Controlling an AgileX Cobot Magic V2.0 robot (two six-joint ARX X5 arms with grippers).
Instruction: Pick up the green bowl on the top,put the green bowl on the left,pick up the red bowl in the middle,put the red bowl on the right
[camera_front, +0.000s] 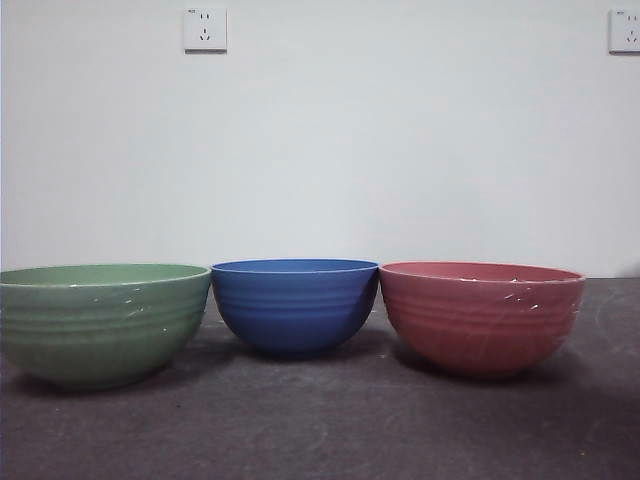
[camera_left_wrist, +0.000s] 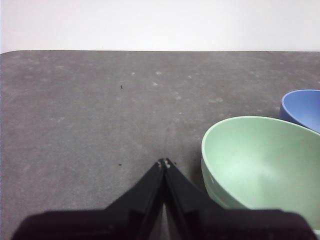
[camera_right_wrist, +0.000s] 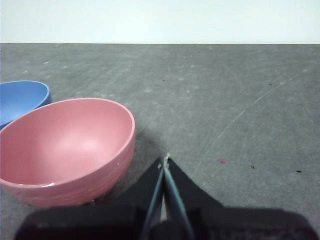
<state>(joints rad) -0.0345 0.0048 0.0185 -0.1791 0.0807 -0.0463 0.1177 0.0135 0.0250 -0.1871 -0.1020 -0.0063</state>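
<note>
The green bowl (camera_front: 100, 320) stands upright on the table at the left. The red bowl (camera_front: 482, 314) stands upright at the right. The blue bowl (camera_front: 295, 303) stands between them, a little further back. My left gripper (camera_left_wrist: 164, 163) is shut and empty, above the table beside the green bowl (camera_left_wrist: 260, 165). My right gripper (camera_right_wrist: 165, 161) is shut and empty, above the table beside the red bowl (camera_right_wrist: 65, 147). Neither gripper shows in the front view.
The dark grey table (camera_front: 320, 430) runs to a white wall with two sockets (camera_front: 204, 29). The blue bowl also shows at the edge of the left wrist view (camera_left_wrist: 302, 107) and the right wrist view (camera_right_wrist: 20, 100).
</note>
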